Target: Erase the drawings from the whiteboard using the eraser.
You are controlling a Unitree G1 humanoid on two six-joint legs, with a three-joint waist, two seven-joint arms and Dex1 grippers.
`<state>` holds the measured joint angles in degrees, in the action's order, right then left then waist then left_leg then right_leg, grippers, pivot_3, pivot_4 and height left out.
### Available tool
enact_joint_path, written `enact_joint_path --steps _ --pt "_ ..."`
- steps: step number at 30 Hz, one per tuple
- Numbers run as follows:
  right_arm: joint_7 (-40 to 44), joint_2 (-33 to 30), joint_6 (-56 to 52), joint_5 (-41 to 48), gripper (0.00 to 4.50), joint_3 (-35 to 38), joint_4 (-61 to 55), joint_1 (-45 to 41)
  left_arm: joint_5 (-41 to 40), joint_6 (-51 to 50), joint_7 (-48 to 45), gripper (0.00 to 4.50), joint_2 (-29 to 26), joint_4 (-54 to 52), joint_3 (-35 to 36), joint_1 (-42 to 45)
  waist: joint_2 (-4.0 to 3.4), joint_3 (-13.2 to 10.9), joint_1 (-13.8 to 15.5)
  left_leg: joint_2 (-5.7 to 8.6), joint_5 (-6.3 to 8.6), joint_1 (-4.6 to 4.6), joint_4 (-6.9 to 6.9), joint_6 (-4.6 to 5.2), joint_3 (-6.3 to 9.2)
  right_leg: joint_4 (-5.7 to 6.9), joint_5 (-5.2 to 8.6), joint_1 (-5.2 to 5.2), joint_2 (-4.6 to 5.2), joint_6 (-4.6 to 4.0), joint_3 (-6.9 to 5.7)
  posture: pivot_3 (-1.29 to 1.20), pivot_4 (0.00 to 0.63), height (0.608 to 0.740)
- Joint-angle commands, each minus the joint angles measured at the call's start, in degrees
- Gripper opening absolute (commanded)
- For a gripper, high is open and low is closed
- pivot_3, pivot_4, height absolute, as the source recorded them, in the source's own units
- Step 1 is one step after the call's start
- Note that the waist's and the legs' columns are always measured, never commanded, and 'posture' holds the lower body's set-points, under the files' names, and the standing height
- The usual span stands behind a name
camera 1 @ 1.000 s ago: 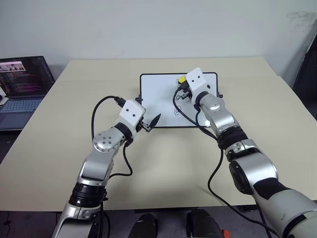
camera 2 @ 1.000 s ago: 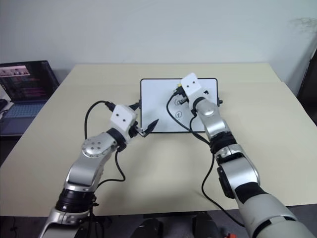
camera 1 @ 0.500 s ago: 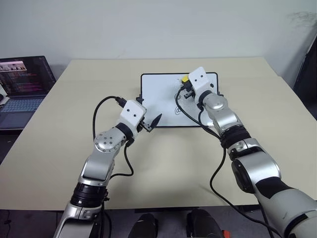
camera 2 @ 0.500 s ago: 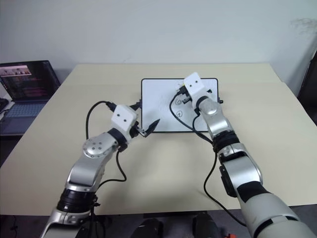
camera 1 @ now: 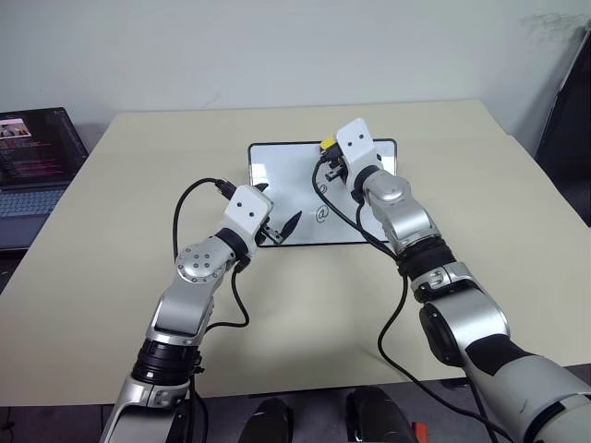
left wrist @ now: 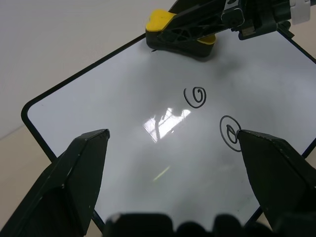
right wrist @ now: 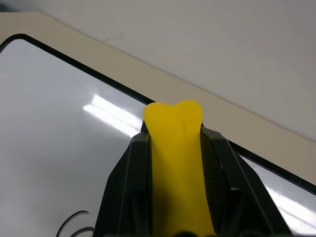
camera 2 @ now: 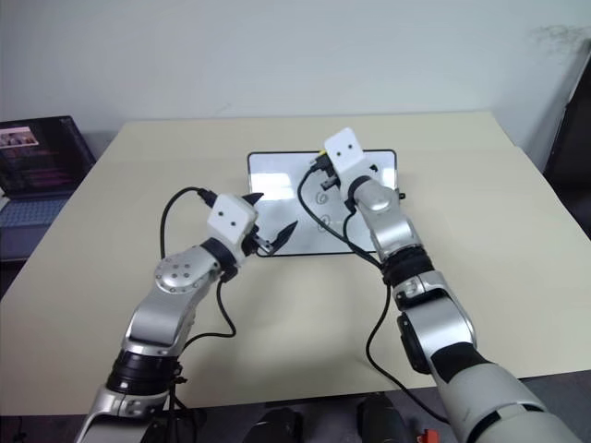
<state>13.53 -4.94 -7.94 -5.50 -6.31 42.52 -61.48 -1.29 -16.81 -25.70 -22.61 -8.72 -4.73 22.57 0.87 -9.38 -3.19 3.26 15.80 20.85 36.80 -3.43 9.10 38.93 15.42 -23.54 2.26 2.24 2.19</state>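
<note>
The whiteboard (camera 1: 286, 175) lies flat on the table ahead of me. A spiral circle (left wrist: 195, 96) and an @-like swirl (left wrist: 229, 132), the drawings, sit near its middle. My right gripper (camera 1: 330, 157) is shut on the yellow eraser (camera 1: 327, 143) at the board's far edge. In the right wrist view the eraser (right wrist: 177, 158) is clamped between both fingers (right wrist: 133, 168) just above the white surface. My left gripper (camera 2: 273, 214) hovers open over the board's near left corner with nothing in it; its fingers (left wrist: 79, 173) stand wide apart.
An open laptop (camera 1: 28, 171) stands at the table's left edge. Black cables loop from both wrists, the right one (camera 1: 355, 221) crossing over the board. Bare tabletop (camera 1: 480, 212) surrounds the board, and a wall rises behind the table.
The camera has shifted, so the whole scene sits further left. My right gripper with the eraser has moved slightly away from me, onto the board's far edge. The left arm has not moved.
</note>
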Motion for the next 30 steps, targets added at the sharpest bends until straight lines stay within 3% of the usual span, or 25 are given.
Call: enact_joint_path --steps 1,19,30 --pt "0.56 0.67 1.3 0.04 1.0 -0.17 -1.78 -2.5 0.4 1.57 0.04 4.5 -0.49 -0.63 0.76 1.11 -0.01 -0.01 0.0 0.0 0.0 0.0 -0.01 0.0 0.0 0.0 0.0 0.0 0.0 0.0 0.0 0.0 0.15 0.74" --pt "5.21 -0.59 7.87 -7.11 1.0 -7.16 9.59 -5.36 0.77 1.21 0.87 4.5 -0.3 -1.52 0.95 -0.06 -0.01 -0.02 -0.06 0.0 0.0 0.0 -0.04 0.0 -0.02 0.0 0.0 -0.04 0.0 0.0 0.01 0.0 0.15 0.74" --pt "5.17 -4.71 5.94 -7.79 1.0 -6.19 8.92 -3.78 0.75 1.76 0.65 4.5 0.62 -0.54 0.05 0.72 -0.01 -0.02 0.37 0.04 0.0 0.0 0.02 0.0 0.03 0.01 0.0 0.03 0.0 0.01 0.0 0.0 0.15 0.74"
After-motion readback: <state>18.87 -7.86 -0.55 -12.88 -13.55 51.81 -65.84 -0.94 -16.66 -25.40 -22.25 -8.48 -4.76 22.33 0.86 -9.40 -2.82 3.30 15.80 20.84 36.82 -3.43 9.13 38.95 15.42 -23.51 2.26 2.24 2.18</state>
